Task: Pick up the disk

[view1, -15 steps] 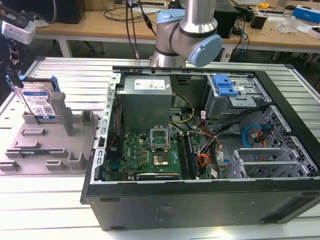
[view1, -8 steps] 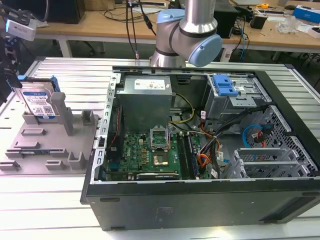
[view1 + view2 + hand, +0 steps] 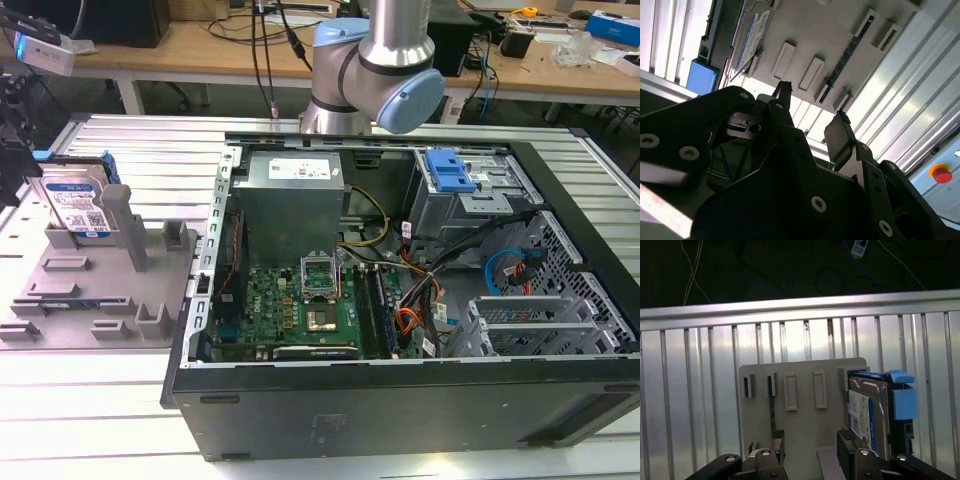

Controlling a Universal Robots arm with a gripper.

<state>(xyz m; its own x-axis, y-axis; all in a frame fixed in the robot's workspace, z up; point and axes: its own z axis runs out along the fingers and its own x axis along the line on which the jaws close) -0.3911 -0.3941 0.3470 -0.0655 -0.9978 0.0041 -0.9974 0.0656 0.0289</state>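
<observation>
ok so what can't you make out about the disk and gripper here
- Disk lower end: first wrist view, behind a finger of the gripper and the bottom edge.
- Disk's seat in the grey fixture: exterior view, covered by a fixture post.
- Most of the disk: second wrist view, cut off by the top edge.
- Finger-to-disk contact: cannot tell, they overlap in the first wrist view.

A robotics and electronics lab is showing here. An open computer case (image 3: 400, 410) is lying on a slatted aluminium table (image 3: 90, 410), baring its motherboard (image 3: 290, 300). A robot arm (image 3: 385, 60) is rising just beyond it. Wooden workbenches (image 3: 200, 50) are running along the far side, carrying cables (image 3: 262, 50). At the exterior view's left, a grey fixture (image 3: 110, 300) is holding the disk (image 3: 75, 205) upright.
</observation>
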